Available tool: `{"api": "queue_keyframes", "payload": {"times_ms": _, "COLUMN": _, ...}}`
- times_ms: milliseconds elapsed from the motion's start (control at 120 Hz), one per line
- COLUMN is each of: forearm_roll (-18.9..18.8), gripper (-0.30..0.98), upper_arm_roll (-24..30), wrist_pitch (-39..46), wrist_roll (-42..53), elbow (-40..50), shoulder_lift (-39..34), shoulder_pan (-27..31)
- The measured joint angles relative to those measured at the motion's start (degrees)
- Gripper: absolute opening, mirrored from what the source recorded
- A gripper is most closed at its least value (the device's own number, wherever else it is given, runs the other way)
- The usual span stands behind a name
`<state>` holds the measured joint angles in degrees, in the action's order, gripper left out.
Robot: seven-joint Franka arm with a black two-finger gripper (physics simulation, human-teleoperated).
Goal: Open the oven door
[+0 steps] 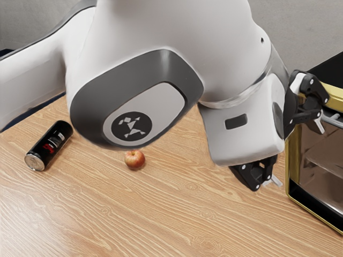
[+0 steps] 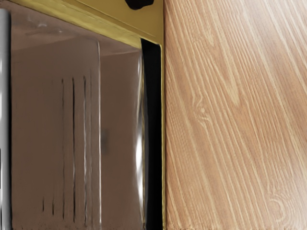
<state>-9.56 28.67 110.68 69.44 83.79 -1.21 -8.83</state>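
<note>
A black gripper (image 1: pixel 298 153) is holding its two fingers wide apart, grasping nothing, beside the oven door (image 1: pixel 324 166), which is standing shut at the exterior view's right; one finger is hovering near the grey handle (image 2: pixel 5 120), contact being unclear. A black can (image 1: pixel 49 145) is lying near an apple (image 1: pixel 134 159) on the wooden table (image 1: pixel 161 214)

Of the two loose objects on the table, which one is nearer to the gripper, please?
The round, reddish apple; the black can, lying on its side, is farther from the open gripper, toward the exterior view's left.
</note>
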Motion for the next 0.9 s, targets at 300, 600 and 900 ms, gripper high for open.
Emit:
{"api": "queue_keyframes", "payload": {"times_ms": 300, "forearm_roll": -2.93, "gripper": 0.69, "upper_arm_roll": 0.10, "wrist_pitch": 0.24, "wrist_roll": -0.97, "elbow": -2.92, "shoulder_lift": 6.38, "shoulder_pan": -0.89}}
{"api": "queue_keyframes", "payload": {"times_ms": 600, "forearm_roll": -4.84, "gripper": 0.69, "upper_arm_roll": 0.19, "wrist_pitch": 0.16, "wrist_roll": -1.95, "elbow": -12.30, "shoulder_lift": 14.65, "shoulder_pan": -3.36}}
{"api": "queue_keyframes", "payload": {"times_ms": 900, "forearm_roll": -7.92, "gripper": 0.68, "upper_arm_roll": -0.11, "wrist_pitch": 0.15, "wrist_roll": -3.21, "elbow": -18.83, "shoulder_lift": 20.89, "shoulder_pan": -6.31}}
